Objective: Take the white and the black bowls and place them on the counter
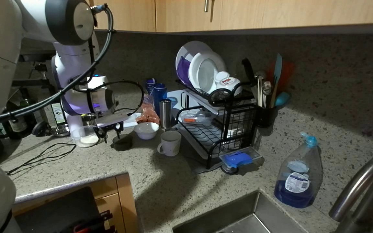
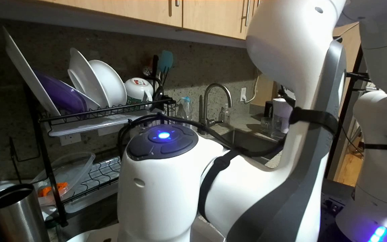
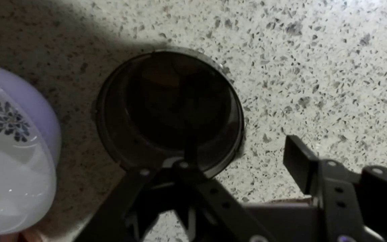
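A black bowl (image 1: 122, 143) stands upright on the speckled counter (image 1: 160, 181). It also shows in the wrist view (image 3: 170, 111), dark inside, with its lower edge partly behind a finger. A white bowl (image 1: 146, 131) stands beside it on the counter. Its flower-patterned inside shows at the left of the wrist view (image 3: 12, 174). My gripper (image 1: 110, 136) is at the black bowl, open and empty. In the wrist view the gripper (image 3: 242, 156) has one finger over the bowl's lower rim area and the other outside it over counter. I cannot tell whether a finger touches the bowl.
A mug (image 1: 170, 144) and steel tumbler (image 1: 166, 113) stand by the bowls. A clear container (image 1: 85, 137) is close to the gripper. A black dish rack (image 1: 210, 152) holds plates and cups. The sink (image 1: 254, 197) and soap bottle (image 1: 298, 184) are farther off.
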Available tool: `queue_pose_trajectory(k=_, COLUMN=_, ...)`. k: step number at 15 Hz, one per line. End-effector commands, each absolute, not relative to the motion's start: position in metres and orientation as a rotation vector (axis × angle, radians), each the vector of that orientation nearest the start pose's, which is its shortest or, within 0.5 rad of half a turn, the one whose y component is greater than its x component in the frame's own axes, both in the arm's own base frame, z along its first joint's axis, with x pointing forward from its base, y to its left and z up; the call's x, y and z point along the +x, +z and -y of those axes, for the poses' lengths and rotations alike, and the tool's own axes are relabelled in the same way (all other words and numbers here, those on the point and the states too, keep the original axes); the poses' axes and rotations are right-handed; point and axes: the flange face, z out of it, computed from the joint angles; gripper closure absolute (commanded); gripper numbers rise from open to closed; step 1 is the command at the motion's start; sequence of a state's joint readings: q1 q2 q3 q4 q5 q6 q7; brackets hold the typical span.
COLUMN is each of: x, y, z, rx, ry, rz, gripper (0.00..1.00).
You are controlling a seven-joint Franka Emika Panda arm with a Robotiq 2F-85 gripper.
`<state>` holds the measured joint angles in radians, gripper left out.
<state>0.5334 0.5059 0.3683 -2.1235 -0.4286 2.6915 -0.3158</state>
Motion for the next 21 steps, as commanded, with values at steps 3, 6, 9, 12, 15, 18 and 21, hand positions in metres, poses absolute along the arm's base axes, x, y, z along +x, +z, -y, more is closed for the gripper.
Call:
queue_pose_trajectory(k=3, x=0.346, y=0.228, z=-0.448, rx=-2.37, ry=-0.342, rz=2.102, gripper=0.0)
queue_pose_trajectory(k=6, x=0.35, y=0.245, z=-0.438, rx=-2.465, ry=-0.401, rz=2.034, gripper=0.0)
queue_pose_trajectory(k=9, x=0.352, y=0.26, z=-0.429, rx=-2.545, ry=-0.442, rz=1.969, gripper=0.0)
queue_pose_trajectory(k=12, x=0.351, y=0.272, z=-0.42, rx=-2.613, ry=-0.482, rz=1.899, gripper=0.0)
queue_pose_trajectory(k=15, x=0.35, y=0.284, z=-0.409, rx=-2.68, ry=-0.538, rz=1.811, gripper=0.0)
queue_pose_trajectory(k=18, x=0.35, y=0.294, z=-0.398, rx=-2.764, ry=-0.602, rz=1.68, gripper=0.0)
queue_pose_trajectory(k=21, x=0.358, y=0.288, z=-0.404, rx=-2.757, ry=-0.59, rz=1.694, gripper=0.0)
